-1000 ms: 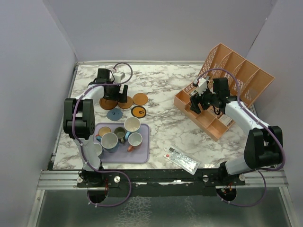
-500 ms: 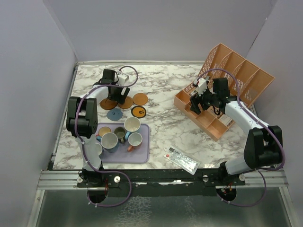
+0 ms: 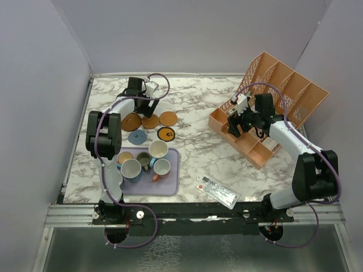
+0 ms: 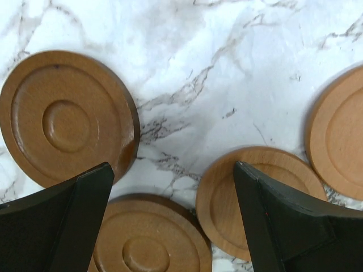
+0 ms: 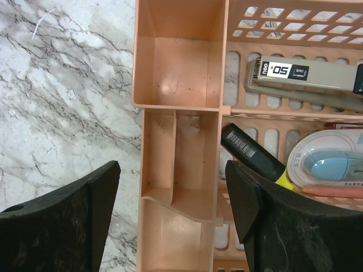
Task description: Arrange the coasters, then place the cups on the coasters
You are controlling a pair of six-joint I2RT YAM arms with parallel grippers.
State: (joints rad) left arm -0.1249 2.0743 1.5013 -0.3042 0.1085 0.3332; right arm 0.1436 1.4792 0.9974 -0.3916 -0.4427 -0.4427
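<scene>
Seen from the top, my left gripper (image 3: pixel 145 107) hangs open just behind the row of coasters: a dark brown coaster (image 3: pixel 131 120), two tan ones (image 3: pixel 150 121) (image 3: pixel 168 118), an orange one with a black mark (image 3: pixel 165 134) and a grey-blue one (image 3: pixel 136 136). In the left wrist view the open gripper (image 4: pixel 173 167) is over bare marble, between two dark brown coasters (image 4: pixel 65 116) (image 4: pixel 147 238) and a tan coaster (image 4: pixel 255 198). It holds nothing. The cups (image 3: pixel 158 149) (image 3: pixel 131 169) (image 3: pixel 161 167) stand bunched on the lavender tray (image 3: pixel 172 182). Far to the right, my right gripper (image 3: pixel 241 122) (image 5: pixel 172 164) stands open and empty above the organiser.
The orange slotted organiser (image 3: pixel 266 107) fills the right back; a stapler (image 5: pixel 300 79), a highlighter (image 5: pixel 252 153) and a correction tape (image 5: pixel 329 164) lie in it. A flat packet (image 3: pixel 218 192) lies near the front edge. One more tan disc (image 3: pixel 125 157) lies on the tray.
My left gripper has moved back, off the dark brown coaster, which now shows in full. Its jaws stay open. The right arm has not moved.
</scene>
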